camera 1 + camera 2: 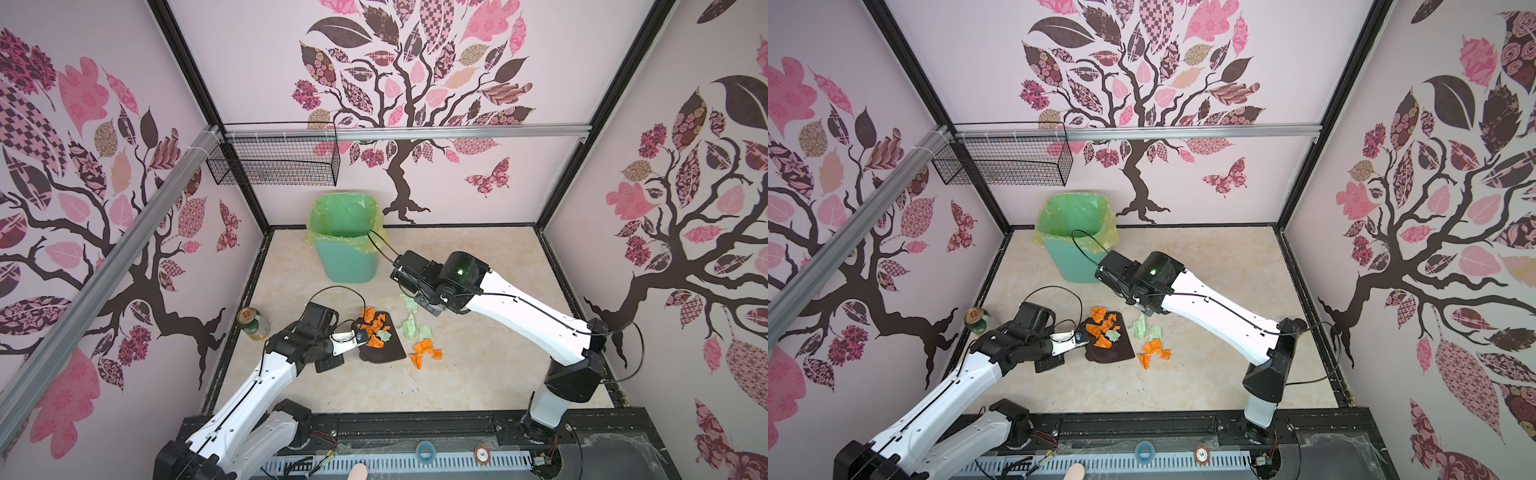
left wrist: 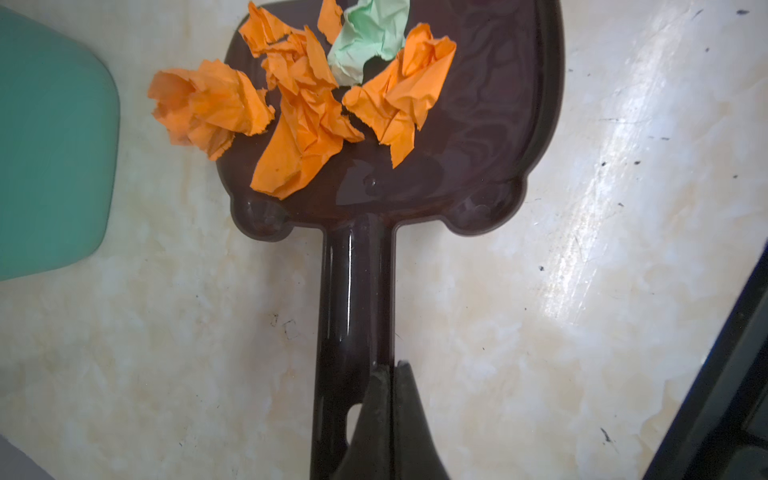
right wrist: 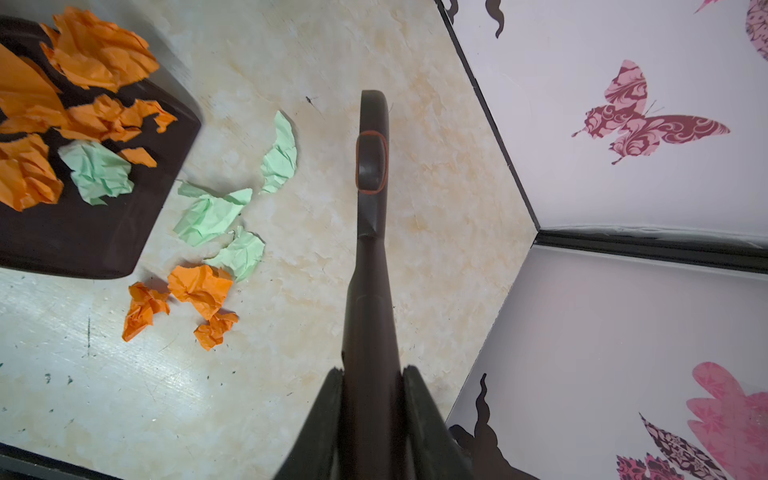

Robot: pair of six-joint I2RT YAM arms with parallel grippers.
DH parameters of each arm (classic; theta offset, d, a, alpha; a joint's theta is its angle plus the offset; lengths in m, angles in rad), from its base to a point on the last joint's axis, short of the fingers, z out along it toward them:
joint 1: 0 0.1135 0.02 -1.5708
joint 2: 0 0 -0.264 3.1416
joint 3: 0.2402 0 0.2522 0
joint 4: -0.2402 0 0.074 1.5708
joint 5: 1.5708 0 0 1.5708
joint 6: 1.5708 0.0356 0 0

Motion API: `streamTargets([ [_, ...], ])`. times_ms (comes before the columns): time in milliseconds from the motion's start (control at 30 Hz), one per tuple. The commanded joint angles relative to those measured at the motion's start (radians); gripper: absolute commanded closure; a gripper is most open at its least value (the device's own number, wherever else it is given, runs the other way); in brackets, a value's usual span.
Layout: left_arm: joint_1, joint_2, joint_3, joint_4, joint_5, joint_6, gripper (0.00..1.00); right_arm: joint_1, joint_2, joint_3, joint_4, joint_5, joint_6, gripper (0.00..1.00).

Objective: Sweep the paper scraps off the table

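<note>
Fingers clamped: left fingers (image 2: 409,419) on the dustpan handle (image 2: 357,291), right fingers (image 3: 419,424) on the brush handle (image 3: 370,316). Mid-sweep, I judge — some paper scraps (image 3: 208,216) lie on the bench (image 3: 249,395) beside the pan; next stroke must push them aboard.

the dustpan (image 2: 490,124) runs off the left wrist view's edge; lettering on the can (image 1: 254,326) is blurred.

The paper scraps (image 3: 199,291) are bright orange and pale mint green, the dustpan (image 2: 490,124) glossy dark brown. The worktop (image 1: 478,374) is cream-beige marbled; the bin (image 1: 347,262) teal-green.
</note>
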Motion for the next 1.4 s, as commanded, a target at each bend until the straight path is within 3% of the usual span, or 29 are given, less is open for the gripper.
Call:
streamTargets([
  [0,0.005,-0.035,0.049,-0.035,0.033,-0.034,1.0,-0.017,-0.074,-0.066,0.038,0.02,0.037,1.0],
  [267,0.009,-0.082,0.071,-0.044,0.055,-0.075,1.0,-0.03,-0.16,-0.193,0.077,0.006,0.058,1.0],
  [733,0.019,-0.098,0.077,-0.053,0.077,-0.068,1.0,-0.03,-0.16,-0.242,0.109,-0.022,0.069,1.0],
  [1133,0.025,-0.038,-0.125,0.042,0.043,0.013,1.0,-0.031,-0.109,-0.177,0.12,-0.045,0.036,1.0],
  [1367,0.095,0.03,-0.197,0.119,0.068,0.089,1.0,-0.031,-0.062,-0.13,0.115,-0.049,0.022,1.0],
])
